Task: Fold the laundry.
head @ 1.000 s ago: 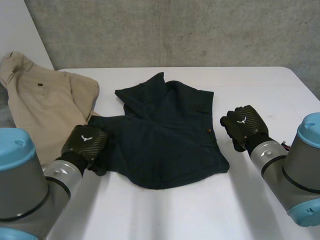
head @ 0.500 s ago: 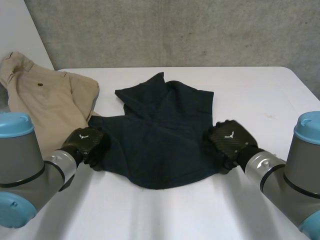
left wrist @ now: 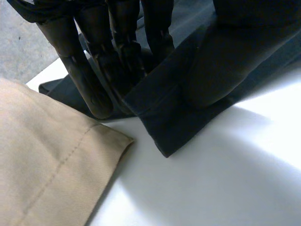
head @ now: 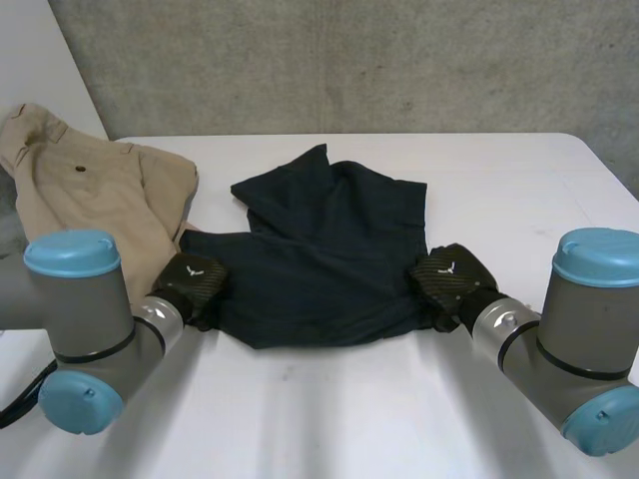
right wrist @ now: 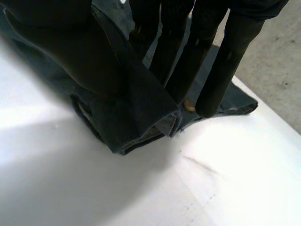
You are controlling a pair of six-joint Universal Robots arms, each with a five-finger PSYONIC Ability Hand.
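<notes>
Head view: dark shorts (head: 329,249) lie mid-table (head: 519,180), long axis running across from one arm to the other, waist end toward the right arm. Left hand (head: 192,282) sits on the near left corner, right hand (head: 447,279) on the near right corner; each is nearest its own corner, neither reaches across. The rest of the garment lies away from both hands, toward the far side. Tan trousers (head: 90,200) lie beside the shorts on the left, touching or nearly so

Left wrist view: fingers (left wrist: 87,75) nearly straight and close together, thumb opposite, a hemmed edge of the shorts pinched between them and raised off the table. Trouser hem lies just beside the fingertips, apart from the grip

Right wrist view: fingers (right wrist: 225,61) straight, narrow gap to the thumb, folded corner of the shorts clamped in that gap; a small button (right wrist: 188,104) shows at the fingertips

Judgement: fold goes away from the robot, near edge over far edge; watch the left corner against the trousers
</notes>
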